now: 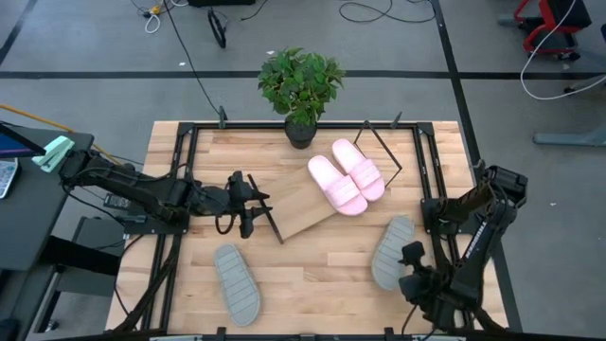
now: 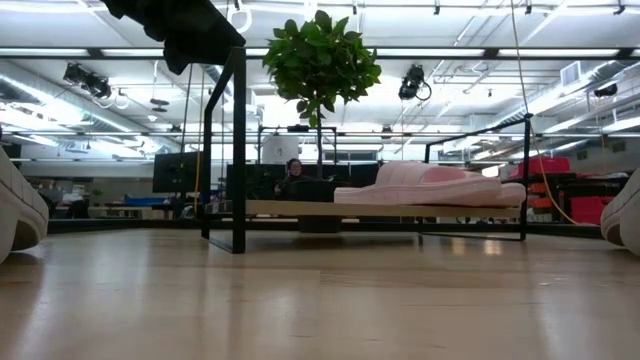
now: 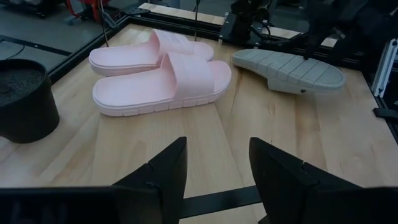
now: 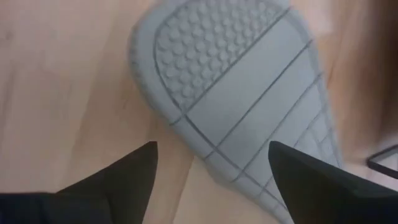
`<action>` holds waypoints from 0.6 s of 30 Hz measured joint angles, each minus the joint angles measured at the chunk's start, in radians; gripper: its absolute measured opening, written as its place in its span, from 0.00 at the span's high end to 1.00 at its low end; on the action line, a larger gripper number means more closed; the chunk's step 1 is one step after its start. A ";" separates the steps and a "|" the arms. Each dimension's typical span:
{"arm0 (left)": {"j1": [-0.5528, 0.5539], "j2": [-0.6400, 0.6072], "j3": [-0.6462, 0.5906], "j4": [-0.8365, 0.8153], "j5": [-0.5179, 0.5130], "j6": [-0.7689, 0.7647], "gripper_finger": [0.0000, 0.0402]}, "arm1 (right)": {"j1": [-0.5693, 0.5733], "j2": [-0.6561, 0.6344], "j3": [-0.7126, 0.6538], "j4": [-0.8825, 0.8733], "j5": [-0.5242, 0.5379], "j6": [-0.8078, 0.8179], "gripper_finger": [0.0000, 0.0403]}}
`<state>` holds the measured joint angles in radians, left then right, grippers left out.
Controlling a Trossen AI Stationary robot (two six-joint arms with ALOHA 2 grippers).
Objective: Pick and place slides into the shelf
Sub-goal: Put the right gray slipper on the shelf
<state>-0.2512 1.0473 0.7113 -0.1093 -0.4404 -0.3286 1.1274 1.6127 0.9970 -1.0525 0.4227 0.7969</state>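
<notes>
Four slides in view: pink pair [image 1: 347,176] side by side on the slanted shelf [image 1: 301,204], placed; both grey ones on the tabletop [image 1: 322,275]. Right gripper [image 1: 414,268], fingers wide, hovers at the sole-up grey slide [image 1: 392,251], probably lining up a grasp. Left gripper [image 1: 248,204] waits at the shelf's edge, fingers partly apart, empty.

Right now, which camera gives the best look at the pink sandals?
The left wrist view: both pink sandals show whole, side by side. The high view shows them small, the low view only edge-on, the right wrist view not at all.
</notes>
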 joint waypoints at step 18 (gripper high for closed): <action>0.000 0.000 0.000 0.001 0.000 0.037 0.56 | -0.081 -0.004 -0.169 0.197 0.044 -0.194 0.25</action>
<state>-0.2508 1.0473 0.7109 -0.1085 -0.4408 -0.2920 1.0464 1.6089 0.8282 -0.8557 0.4668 0.6030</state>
